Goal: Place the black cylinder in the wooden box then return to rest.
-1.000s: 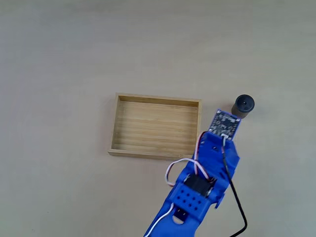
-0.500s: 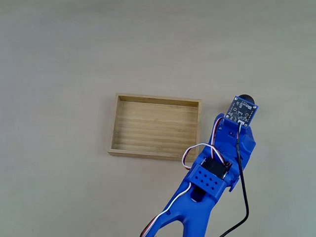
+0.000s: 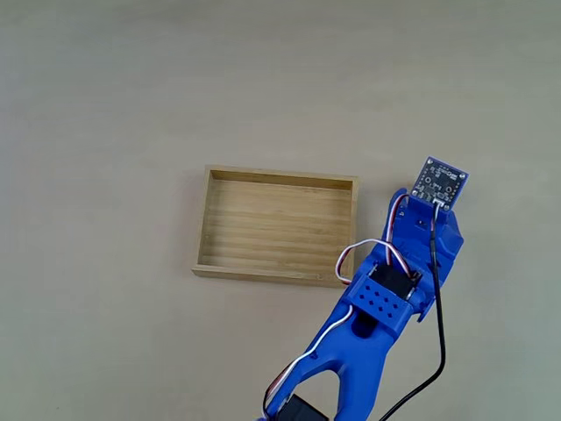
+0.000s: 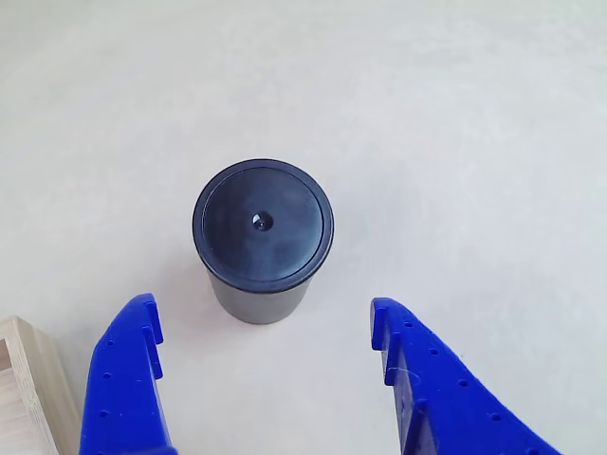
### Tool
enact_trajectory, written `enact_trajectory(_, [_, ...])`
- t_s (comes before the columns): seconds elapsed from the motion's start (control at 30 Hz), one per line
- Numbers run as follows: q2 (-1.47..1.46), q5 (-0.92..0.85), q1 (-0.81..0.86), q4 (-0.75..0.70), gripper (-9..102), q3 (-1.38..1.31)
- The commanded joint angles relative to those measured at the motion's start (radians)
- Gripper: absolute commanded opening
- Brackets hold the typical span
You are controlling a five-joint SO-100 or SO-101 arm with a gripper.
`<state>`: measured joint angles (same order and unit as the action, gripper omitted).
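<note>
arm has swung right, off the wooden box (image 3: 276,225), now above the black cylinder (image 4: 263,233), which stands upright on the table just right of the box. gripper (image 4: 261,332) spread wide, empty; grasp comes next.

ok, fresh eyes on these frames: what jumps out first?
Probably the black cylinder, upright on the table in the other view, framed just ahead of the open blue gripper with a finger to each side. In the fixed view, the blue arm reaches up from the bottom edge, just right of the empty wooden box.
</note>
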<state>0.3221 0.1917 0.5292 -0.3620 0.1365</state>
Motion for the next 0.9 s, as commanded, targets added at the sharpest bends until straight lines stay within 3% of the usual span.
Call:
enact_trajectory(0.0, [-0.014, -0.005, -0.005, 0.041, 34, -0.141])
enact_trajectory(0.87, [0.17, -0.009, -0.026, 0.043, 34, -0.354])
